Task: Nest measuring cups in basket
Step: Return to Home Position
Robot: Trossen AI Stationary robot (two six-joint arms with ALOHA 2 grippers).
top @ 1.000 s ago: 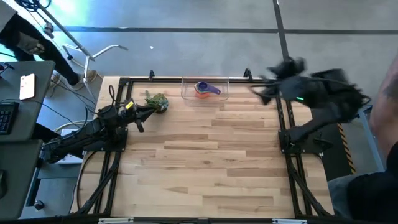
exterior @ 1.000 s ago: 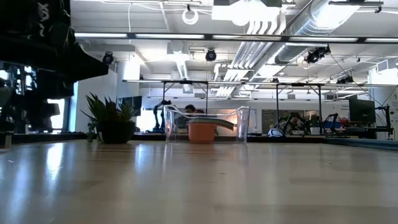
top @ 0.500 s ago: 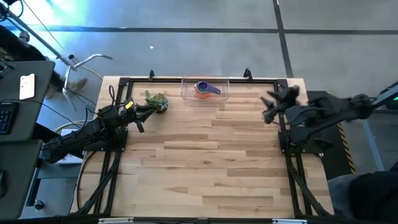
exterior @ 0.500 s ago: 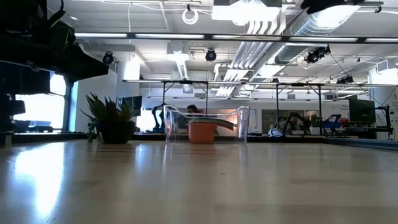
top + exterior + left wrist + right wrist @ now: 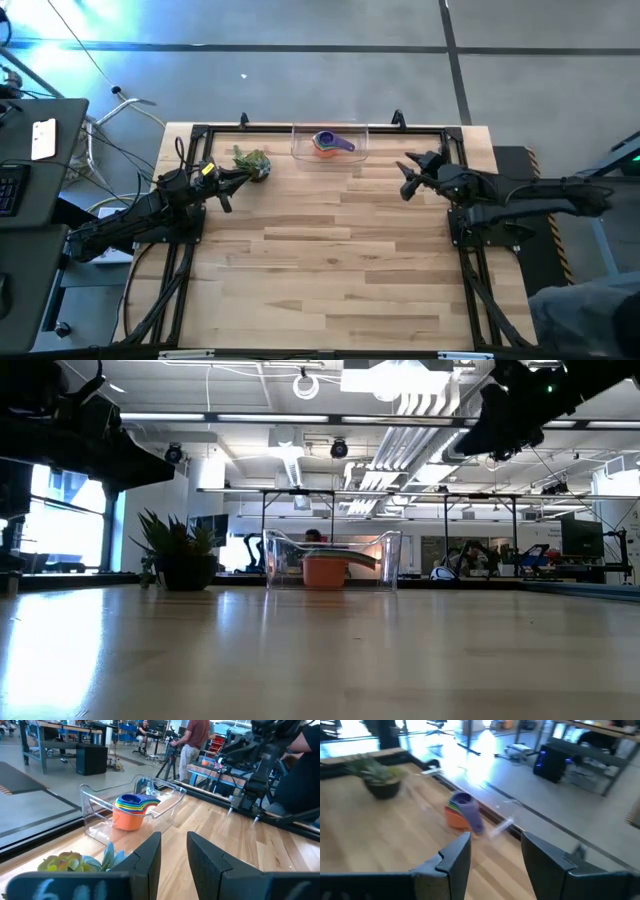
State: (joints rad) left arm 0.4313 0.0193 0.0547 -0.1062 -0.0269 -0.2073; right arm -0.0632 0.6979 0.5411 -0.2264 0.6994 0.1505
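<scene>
Measuring cups [image 5: 327,143] sit nested inside basket [image 5: 300,152] (orange outermost) at far table [image 5: 330,260] edge. Right gripper [image 5: 405,175] nearby, fingers parted, empty. Left gripper [image 5: 231,188] by plant [image 5: 252,162], fingers slightly apart, empty.

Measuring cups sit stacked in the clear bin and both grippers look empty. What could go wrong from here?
1. The right gripper, open, hovers to the right of the basket. A wide swing might clip it, and the basket sits at the far edge of the table.
2. The left gripper, open, is close beside the plant and could knock it.
The measuring cups themselves look settled.
</scene>
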